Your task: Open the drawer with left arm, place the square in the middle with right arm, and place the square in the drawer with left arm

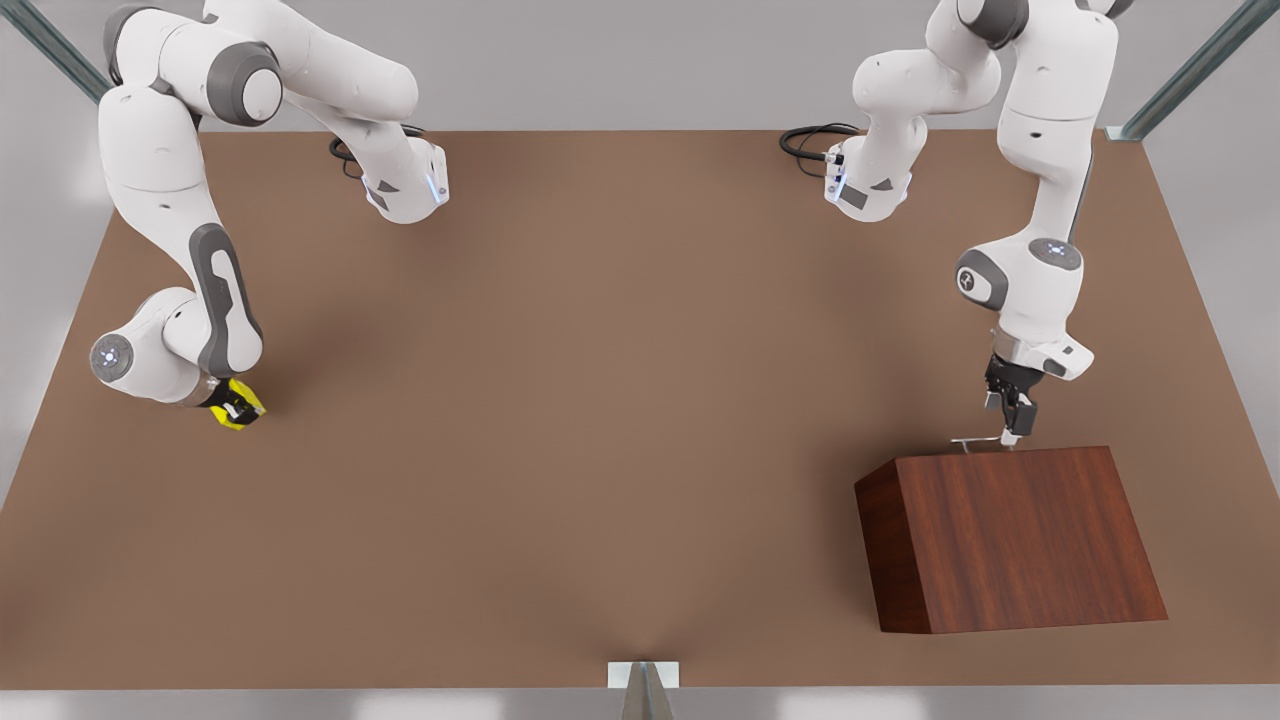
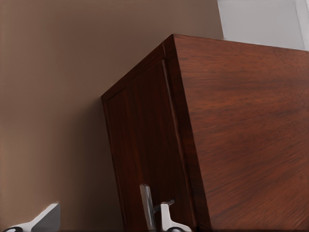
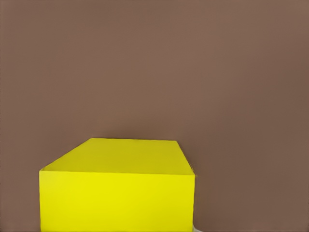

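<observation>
- Two arms are at work on the brown bench [image 1: 600, 420]: the left claw [image 1: 1012, 425] sits at the cabinet [image 1: 1010, 535] on the front view's right, and the right claw [image 1: 232, 403] sits at the yellow square [image 1: 240, 410] on the front view's left.
- The left claw's fingers [image 2: 164, 217] straddle the thin silver handle [image 1: 975, 440] of the drawer [image 2: 145, 159]; whether they have pinched it cannot be told.
- The drawer front lies flush with the cabinet, so the opening step is judged not yet done.
- The right claw is down around the square, which appears to rest on the bench; a firm hold cannot be told from these views, though the cube [image 3: 118, 186] lies right against the wrist camera.
- The square is well apart from the cabinet and far from the bench's middle.
- Left to do, by this reading: pull the drawer out, carry the square to the middle, then hand over to the left arm for the drawer.
</observation>
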You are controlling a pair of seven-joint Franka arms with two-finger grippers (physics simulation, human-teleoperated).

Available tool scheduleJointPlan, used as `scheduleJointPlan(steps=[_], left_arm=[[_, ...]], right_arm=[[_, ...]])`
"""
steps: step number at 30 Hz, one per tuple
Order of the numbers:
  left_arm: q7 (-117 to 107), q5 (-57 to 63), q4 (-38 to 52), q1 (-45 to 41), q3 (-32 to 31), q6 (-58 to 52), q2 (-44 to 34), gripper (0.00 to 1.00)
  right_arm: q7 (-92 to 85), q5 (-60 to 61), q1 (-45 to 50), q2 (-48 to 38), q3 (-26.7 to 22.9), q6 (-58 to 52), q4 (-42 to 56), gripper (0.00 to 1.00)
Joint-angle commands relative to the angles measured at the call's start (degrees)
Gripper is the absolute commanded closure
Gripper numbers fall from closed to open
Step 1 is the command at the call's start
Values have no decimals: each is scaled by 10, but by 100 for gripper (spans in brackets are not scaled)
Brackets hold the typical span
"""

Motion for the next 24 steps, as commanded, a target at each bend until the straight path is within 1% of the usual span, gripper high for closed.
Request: scheduleJointPlan(steps=[1, 2, 4, 6, 8, 9, 11, 14, 16, 19, 20, 24], left_arm=[[-1, -2, 0, -1, 0, -4, -2, 0], [-6, -2, -1, -4, 0, -13, -6, 0], [-18, -2, -2, -10, 0, -21, -7, 0], [-21, -2, -1, -14, 0, -28, -7, 0], [-24, -2, -2, -17, 0, -28, -4, 0], [-24, -2, -2, -17, 0, -28, -3, 0], [-27, -2, -2, -18, 0, -35, -5, 0], [-28, -2, -2, -18, 0, -74, -8, 0], [-27, -2, -2, -18, 0, -91, -8, 0], [-31, -2, -2, -18, 0, -113, -20, 0], [-31, -2, -2, -18, 0, -115, -22, 0], [-31, -2, -2, -21, 1, -127, -36, 0]], right_arm=[[-3, 0, 0, -1, 0, 0, 0, 34], [-4, 0, 0, -5, 0, -11, 4, 34], [-10, 0, 0, -15, 0, -80, 35, 34], [-9, 0, 6, -27, 1, -94, 35, 34], [-1, 2, 44, -34, 4, -151, 74, 34], [-1, 31, 69, -34, 4, -179, 94, 34], [20, 58, 138, -34, 1, -181, 113, 33], [121, 60, 271, -32, 4, -182, 161, 33], [231, 74, 360, -4, 6, -184, 218, 33], [310, 85, 443, 34, 12, -176, 274, 33], [321, 128, 478, 46, 11, -175, 291, 33], [425, 152, 583, 86, 11, -173, 342, 33]])
